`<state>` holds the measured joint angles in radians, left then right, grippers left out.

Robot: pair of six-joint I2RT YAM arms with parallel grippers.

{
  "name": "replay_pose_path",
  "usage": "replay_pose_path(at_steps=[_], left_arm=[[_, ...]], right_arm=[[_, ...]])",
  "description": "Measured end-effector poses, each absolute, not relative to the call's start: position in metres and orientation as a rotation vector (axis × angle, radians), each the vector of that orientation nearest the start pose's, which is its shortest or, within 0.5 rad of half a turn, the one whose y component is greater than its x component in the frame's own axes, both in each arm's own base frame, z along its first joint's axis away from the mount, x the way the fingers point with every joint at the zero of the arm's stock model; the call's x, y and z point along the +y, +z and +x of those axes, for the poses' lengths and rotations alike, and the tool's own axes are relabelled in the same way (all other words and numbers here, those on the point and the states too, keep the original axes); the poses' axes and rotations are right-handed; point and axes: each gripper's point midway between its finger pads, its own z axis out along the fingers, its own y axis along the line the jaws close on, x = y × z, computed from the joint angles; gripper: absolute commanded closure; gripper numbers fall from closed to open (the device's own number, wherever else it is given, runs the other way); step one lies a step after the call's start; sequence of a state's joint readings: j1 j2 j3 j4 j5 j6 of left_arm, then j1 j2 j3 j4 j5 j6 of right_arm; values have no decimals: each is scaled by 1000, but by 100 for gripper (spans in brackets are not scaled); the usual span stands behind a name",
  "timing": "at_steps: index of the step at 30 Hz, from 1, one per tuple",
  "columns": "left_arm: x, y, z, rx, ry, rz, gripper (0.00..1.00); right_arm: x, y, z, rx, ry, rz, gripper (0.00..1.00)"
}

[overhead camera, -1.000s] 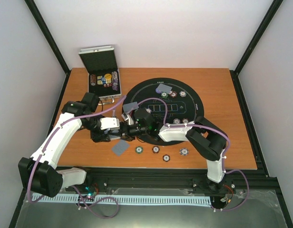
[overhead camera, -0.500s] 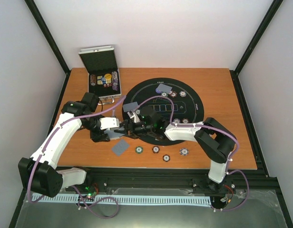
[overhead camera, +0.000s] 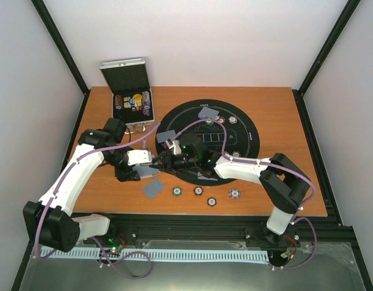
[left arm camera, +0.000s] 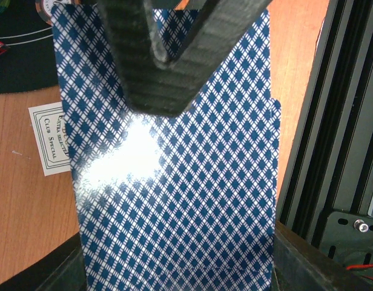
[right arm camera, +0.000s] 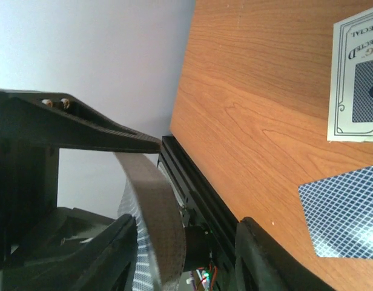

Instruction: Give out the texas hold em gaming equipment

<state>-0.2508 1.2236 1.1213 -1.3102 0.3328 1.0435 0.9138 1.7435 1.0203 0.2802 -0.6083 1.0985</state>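
While the chips [overhead camera: 198, 191] in a row along the near edge and the loose card [overhead camera: 154, 188] left of them lie just as they did a second ago, the right arm [overhead camera: 247, 170] has drawn back a little to the right. Its elbow has swung toward the right edge, and the right end effector [left arm camera: 164, 97] now sits on the deck [left arm camera: 174, 200].

The left end effector [overhead camera: 137, 171] is clamped on that deck by its side edges. It holds the deck above the surface [overhead camera: 295, 121] toward the left of the near edge, just off the mat's near-left rim. In the left wrist view the right fingers form a V meeting over the top card, but I cannot tell whether they have closed on it. I judge that a card is being drawn off for dealing, with most of the dealing still to do.

Room is tight here. The arms meet nose to nose, a printed card [left arm camera: 50, 139] lies under the deck, and the rail [left arm camera: 332, 151] runs just past the near edge.

Farther out, the mat [overhead camera: 247, 136] carries three cards [overhead camera: 207, 113] and several chips, with open wood toward the right edge. The case [overhead camera: 132, 104] stands open in the far-left corner, well apart.
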Motion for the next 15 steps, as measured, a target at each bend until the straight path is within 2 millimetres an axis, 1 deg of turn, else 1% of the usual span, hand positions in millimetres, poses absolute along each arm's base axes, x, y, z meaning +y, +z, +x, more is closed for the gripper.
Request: replay_pose_path(at_steps=[5, 10, 13, 15], left_arm=[[-108, 163, 197, 2249, -354, 1747, 99], [-108, 163, 197, 2248, -354, 1747, 99], [-108, 163, 197, 2248, -353, 1747, 99], [-108, 163, 197, 2248, -353, 1747, 99]], right_arm=[[439, 172, 217, 2463, 1703, -262, 75], [437, 173, 216, 2472, 1695, -256, 90], [437, 177, 215, 2462, 1698, -266, 96], [435, 180, 215, 2463, 1695, -266, 97]])
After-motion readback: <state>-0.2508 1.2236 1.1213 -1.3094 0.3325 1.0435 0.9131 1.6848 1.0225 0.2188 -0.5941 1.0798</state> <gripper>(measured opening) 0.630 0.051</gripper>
